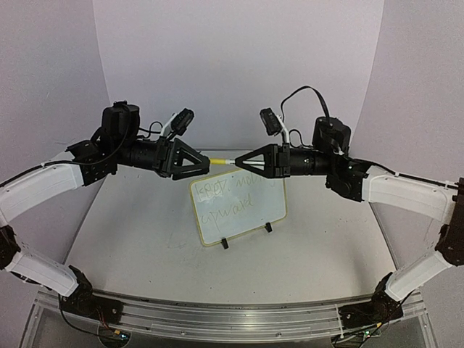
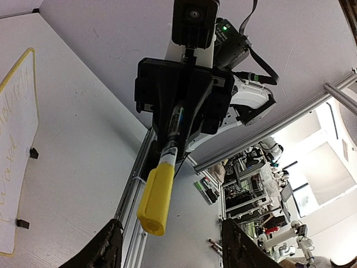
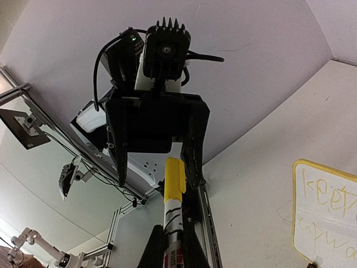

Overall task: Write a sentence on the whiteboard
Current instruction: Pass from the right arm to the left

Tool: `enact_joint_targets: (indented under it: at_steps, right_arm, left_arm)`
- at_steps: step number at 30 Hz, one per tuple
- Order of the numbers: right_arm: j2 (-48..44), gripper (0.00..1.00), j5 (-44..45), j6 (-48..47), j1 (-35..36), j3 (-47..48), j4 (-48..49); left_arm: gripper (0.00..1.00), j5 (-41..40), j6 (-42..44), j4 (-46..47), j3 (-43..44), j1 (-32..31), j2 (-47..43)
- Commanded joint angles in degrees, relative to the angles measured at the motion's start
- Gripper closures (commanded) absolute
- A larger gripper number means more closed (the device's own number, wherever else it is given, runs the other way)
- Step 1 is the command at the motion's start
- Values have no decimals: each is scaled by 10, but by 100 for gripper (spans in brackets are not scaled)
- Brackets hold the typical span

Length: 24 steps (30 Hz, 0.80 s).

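The whiteboard (image 1: pixel 255 217), pale-yellow rimmed with two black clip feet at its near edge, sits mid-way across the table (image 1: pixel 130 217); the sentence (image 1: pixel 233 194) (two faint yellow-green lines) crosses its upper left.

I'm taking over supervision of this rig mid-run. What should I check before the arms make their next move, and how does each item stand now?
1. Right gripper on the marker: shut on the barrel. Ok.
2. Yellow cap on the marker's end, pointing at the left arm. Ok.
3. Left gripper: jaws apart on either side of the cap, not touching it. Ok.
4. Cap centred between the left fingers: cannot tell; the right wrist view shows it nearer one finger.
5. Whiteboard standing on its clip feet, below both arms. Ok.
6. Sentence: two faint lines present; legibility, cannot tell.
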Motion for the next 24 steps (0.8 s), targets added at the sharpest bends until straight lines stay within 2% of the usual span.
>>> enact_joint_targets:
  at_steps: [1,10,16,21,24]
  right_arm:
    - [9,100,-31,9,2,28,17]
    - [15,100,-41,15,4,30,17]
    - [18,100,-40,16,5,31,17]
    - [22,100,-45,18,6,31,16]
    - [27,100,-50,19,9,33,15]
  left_arm:
    - [45,13,-17,41,23,-1,0]
    - [76,21,-25,49,25,-6,6]
    - [79,23,-24,41,21,-16,9]
    - [99,15,-20,39,20,-23,9]
    - [100,13,-19,43,20,-25,11]
